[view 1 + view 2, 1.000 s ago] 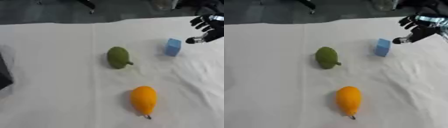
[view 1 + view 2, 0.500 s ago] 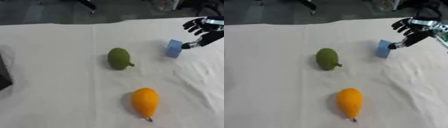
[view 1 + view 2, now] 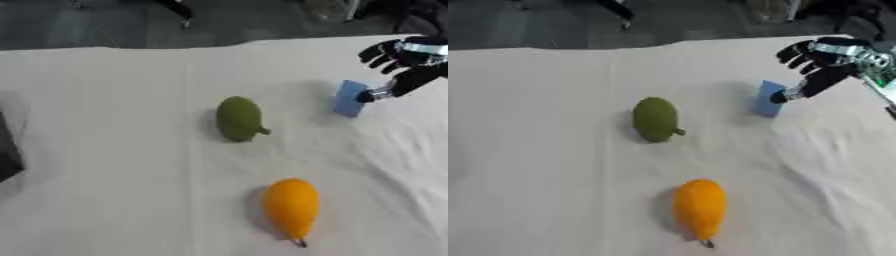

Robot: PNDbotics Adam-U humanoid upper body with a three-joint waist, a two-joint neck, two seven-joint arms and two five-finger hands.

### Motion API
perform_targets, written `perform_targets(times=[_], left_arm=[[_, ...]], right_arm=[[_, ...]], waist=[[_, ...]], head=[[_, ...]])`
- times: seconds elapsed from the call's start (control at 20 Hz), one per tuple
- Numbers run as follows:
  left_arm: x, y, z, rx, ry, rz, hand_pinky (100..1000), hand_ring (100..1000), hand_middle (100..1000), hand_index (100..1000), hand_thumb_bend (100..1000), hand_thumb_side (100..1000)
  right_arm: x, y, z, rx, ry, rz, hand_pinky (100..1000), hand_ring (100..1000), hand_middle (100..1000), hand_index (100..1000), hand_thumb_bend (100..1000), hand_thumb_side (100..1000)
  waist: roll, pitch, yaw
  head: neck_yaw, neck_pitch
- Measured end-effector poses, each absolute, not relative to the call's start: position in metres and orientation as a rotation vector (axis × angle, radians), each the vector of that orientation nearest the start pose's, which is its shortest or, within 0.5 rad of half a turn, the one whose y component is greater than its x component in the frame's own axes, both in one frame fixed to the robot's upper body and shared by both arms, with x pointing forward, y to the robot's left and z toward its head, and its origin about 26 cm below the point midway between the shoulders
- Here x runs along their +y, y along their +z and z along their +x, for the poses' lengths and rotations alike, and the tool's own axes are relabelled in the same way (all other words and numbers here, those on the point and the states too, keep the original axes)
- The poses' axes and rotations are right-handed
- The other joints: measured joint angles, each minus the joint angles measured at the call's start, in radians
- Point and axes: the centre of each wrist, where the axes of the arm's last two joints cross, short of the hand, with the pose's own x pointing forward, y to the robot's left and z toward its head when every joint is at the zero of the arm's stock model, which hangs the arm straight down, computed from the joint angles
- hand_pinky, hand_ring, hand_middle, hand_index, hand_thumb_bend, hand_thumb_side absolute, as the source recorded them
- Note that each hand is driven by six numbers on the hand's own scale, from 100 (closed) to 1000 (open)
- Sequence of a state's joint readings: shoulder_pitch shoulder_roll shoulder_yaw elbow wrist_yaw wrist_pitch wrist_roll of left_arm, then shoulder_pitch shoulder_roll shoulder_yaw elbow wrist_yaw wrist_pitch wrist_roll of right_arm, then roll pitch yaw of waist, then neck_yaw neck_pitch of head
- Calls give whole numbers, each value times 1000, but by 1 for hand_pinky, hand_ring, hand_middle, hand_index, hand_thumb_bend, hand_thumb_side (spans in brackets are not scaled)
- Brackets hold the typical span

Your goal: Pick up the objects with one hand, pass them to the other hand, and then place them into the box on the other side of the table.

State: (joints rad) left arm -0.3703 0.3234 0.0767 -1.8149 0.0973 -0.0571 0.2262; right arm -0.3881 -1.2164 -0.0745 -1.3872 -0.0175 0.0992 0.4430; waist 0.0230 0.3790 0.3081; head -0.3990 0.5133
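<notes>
The right hand (image 3: 826,65), fingers spread, nears the blue block (image 3: 769,98) with its thumb tip at the block's 3 o'clock side.

Lab-like test room, cloth-covered table (image 3: 105,100) (white), dark floor (image 3: 105,25)
</notes>
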Motion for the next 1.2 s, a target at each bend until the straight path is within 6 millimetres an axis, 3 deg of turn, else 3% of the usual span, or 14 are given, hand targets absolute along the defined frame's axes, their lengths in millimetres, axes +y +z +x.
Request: perform_targets(times=[1.2], left_arm=[[283,188,333,-2262,23,227,817,746,825,837,591,600]], right_arm=[[-497,302,315,-1281,918,-879,863,899,861,902,605,295]], waist=[[0,30,20]], head=[[-10,-19]])
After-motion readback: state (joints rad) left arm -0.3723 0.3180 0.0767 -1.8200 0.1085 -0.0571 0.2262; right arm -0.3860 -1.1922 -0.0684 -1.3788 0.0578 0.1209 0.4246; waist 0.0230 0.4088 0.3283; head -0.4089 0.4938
